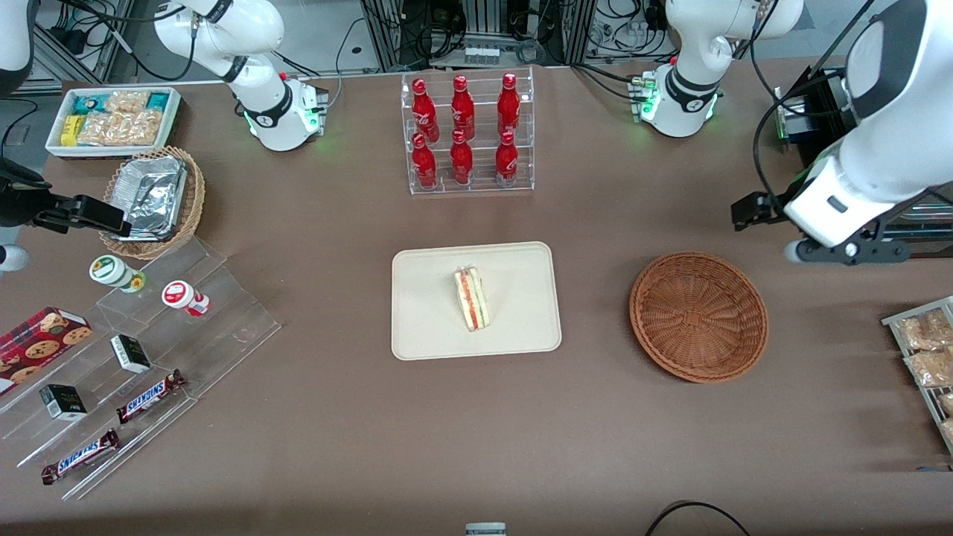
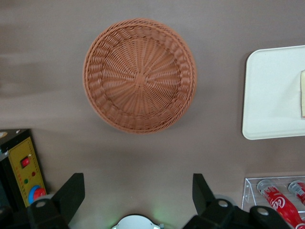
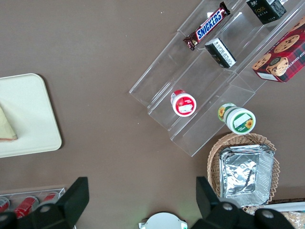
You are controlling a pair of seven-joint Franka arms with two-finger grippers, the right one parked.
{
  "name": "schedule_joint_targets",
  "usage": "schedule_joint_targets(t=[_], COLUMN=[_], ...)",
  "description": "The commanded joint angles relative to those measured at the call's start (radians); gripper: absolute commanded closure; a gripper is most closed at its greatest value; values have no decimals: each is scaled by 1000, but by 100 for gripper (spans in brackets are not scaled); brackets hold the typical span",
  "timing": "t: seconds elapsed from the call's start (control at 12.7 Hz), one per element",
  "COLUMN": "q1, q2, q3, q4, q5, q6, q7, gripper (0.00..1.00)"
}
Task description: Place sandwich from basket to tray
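1. On the cream tray (image 1: 424, 313) at the centre of the front view lies the sandwich (image 1: 471, 299), its red and green filling edge turned up; it sits on the tray's middle, slightly toward the working arm's end.
2. Beside the tray, toward the working arm's end of the brown worktop (image 1: 521, 432), rests the round reddish-brown basket (image 1: 698, 316), with only its woven floor showing inside.
3. The pincer (image 2: 138, 193) hangs above the worktop near the basket, apart from it, farther from the front camera; its two dark fingers (image 2: 71, 191) stand wide apart with nothing between them. In the front view it shows at the right edge, at mid-height, as a black assembly (image 1: 845, 249) under the white arm.
4. In the wrist view a corner of the tray (image 2: 267, 95) shows, with a sliver of the sandwich (image 2: 302, 93) at the frame's border.
5. At upper centre of the front view stands a clear rack of red bottles (image 1: 465, 134), farther from the camera than the tray.
6. Toward the parked arm's end, at the left of the front view, are a tan wicker basket holding foil trays (image 1: 153, 197), a white bin of snack packets (image 1: 112, 119), and clear stepped shelves (image 1: 149, 357) with candy bars (image 1: 149, 397) and small cups (image 1: 182, 296).
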Motion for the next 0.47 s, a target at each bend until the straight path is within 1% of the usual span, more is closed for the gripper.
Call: schedule_joint_targets(t=[0.0,0.08,0.24,0.39], q1=[189,217,223,228], q2=[-88,-102,-131,-134], q3=[-180,-208,-208,-201], q4=[-65,-65,-63,-55], q5=[17,23,27,27], q6=[-40,-58,-100,-100], q7=[22,22,22,22], gripper=[0,0,0,0])
